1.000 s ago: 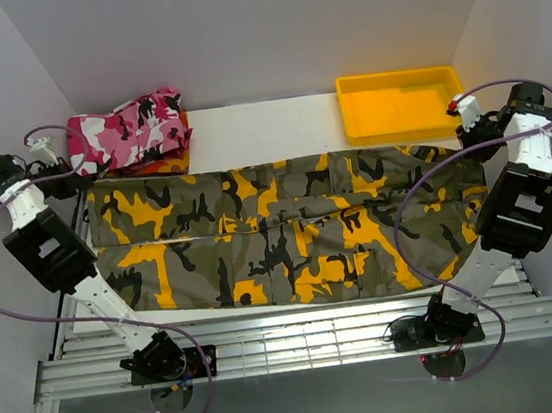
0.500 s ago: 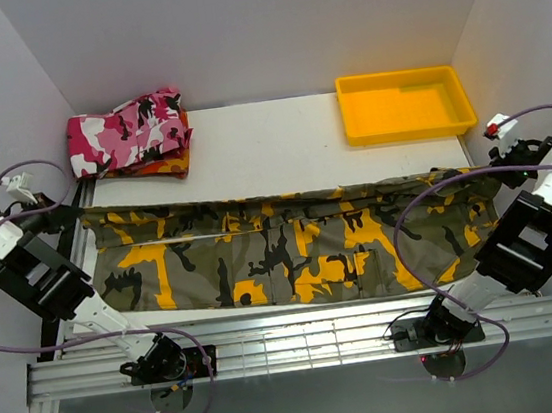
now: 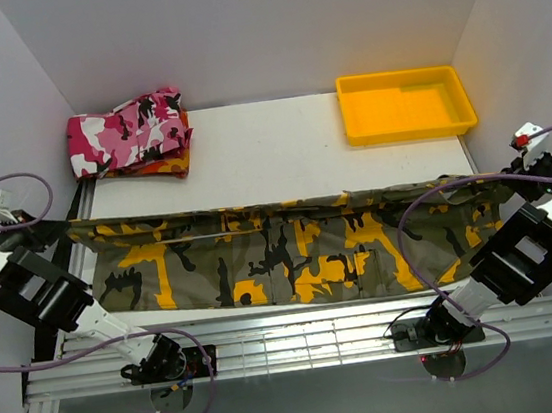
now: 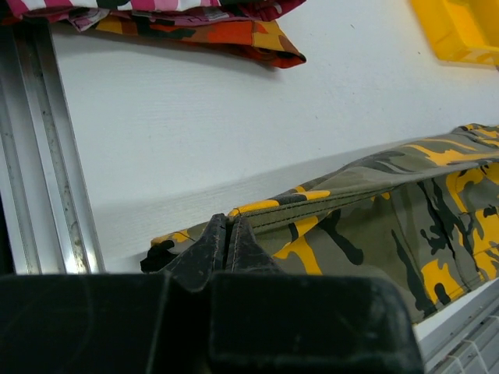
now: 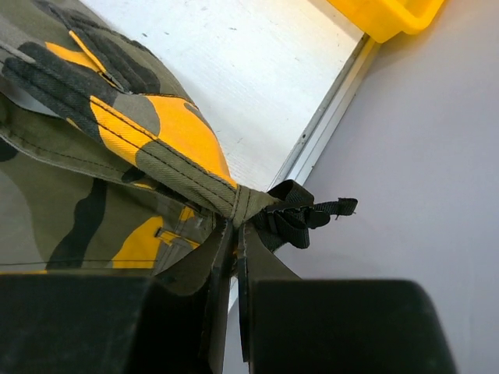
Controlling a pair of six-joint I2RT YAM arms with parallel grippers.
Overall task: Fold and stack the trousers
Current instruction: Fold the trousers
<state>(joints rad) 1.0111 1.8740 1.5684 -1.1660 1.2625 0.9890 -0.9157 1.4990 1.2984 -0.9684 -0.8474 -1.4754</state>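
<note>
The trousers (image 3: 292,255), camouflage in olive, yellow-orange and black, lie stretched left to right across the near half of the white table (image 3: 269,147). Their far edge is lifted taut and drawn toward the near half. My left gripper (image 3: 57,229) is shut on the left end of that edge; in the left wrist view its fingers (image 4: 226,226) pinch the seam of the trousers (image 4: 374,202). My right gripper (image 3: 511,184) is shut on the right end. In the right wrist view it (image 5: 236,226) pinches the trousers (image 5: 164,140) at a corner with a black strap (image 5: 300,214).
A folded pink, white and black camouflage garment (image 3: 131,132) lies on a red-orange patterned one (image 3: 165,165) at the back left, both showing in the left wrist view (image 4: 234,35). A yellow tray (image 3: 405,105) stands at the back right. Grey walls close in on both sides.
Both grippers have moved outward and toward the near edge, carrying the trousers' far edge. The far half has been lifted toward the near half, and the visible cloth is narrower.
</note>
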